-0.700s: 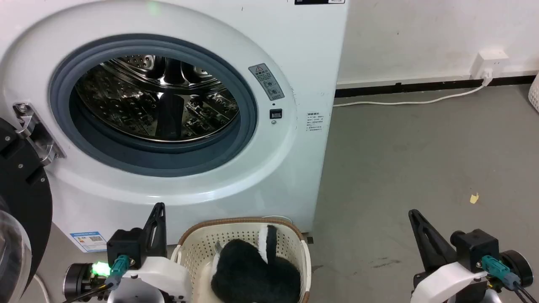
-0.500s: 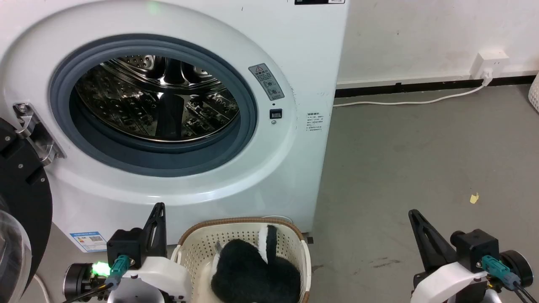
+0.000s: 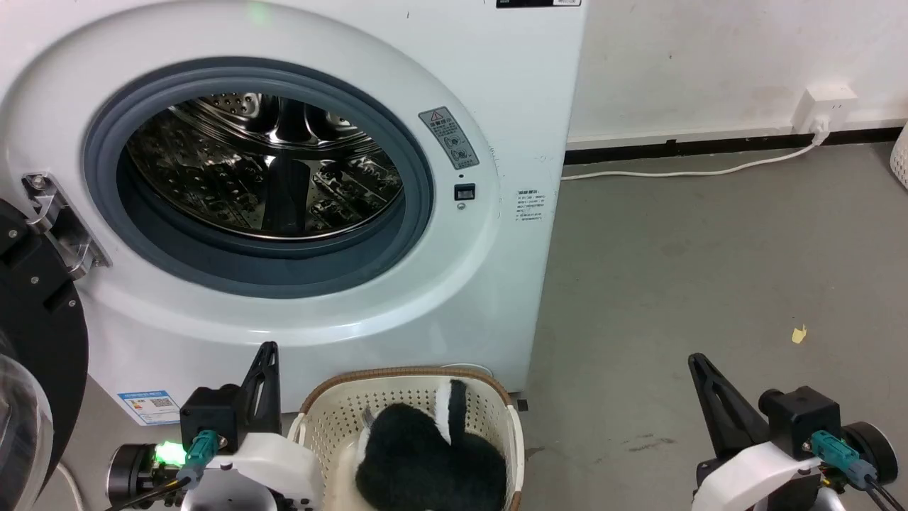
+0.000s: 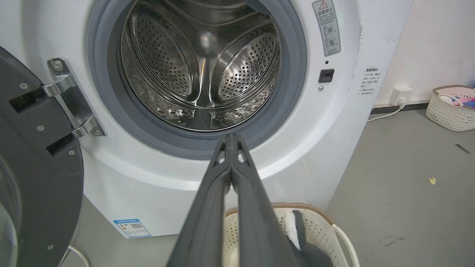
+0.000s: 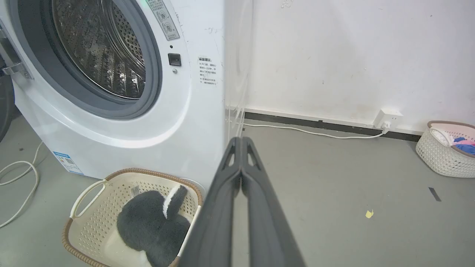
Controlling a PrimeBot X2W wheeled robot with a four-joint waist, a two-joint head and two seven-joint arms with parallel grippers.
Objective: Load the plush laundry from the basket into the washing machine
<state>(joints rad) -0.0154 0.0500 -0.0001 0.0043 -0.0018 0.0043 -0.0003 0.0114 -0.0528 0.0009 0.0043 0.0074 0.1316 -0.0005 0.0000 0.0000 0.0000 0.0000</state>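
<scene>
The dark plush laundry point(image 3: 425, 458) with white patches lies inside the cream basket point(image 3: 489, 394), which stands on the floor right in front of the washing machine point(image 3: 496, 92). The washer's door point(image 3: 35, 341) is swung open at the left, and the steel drum point(image 3: 262, 163) holds nothing. My left gripper point(image 3: 268, 349) is shut and hangs left of the basket, fingertips pressed together point(image 4: 231, 138). My right gripper point(image 3: 696, 358) is shut too, well to the right over bare floor. From the right wrist, the plush laundry point(image 5: 152, 226) rests in the basket point(image 5: 100, 200), left of the gripper point(image 5: 241, 140).
A white cable point(image 3: 681, 170) runs along the floor to a wall socket point(image 3: 823, 103). A second white perforated basket point(image 5: 445, 154) with clothes stands far right by the wall. Another loose cable point(image 5: 18, 181) lies left of the washer. A small yellow scrap point(image 3: 799, 333) lies on the grey floor.
</scene>
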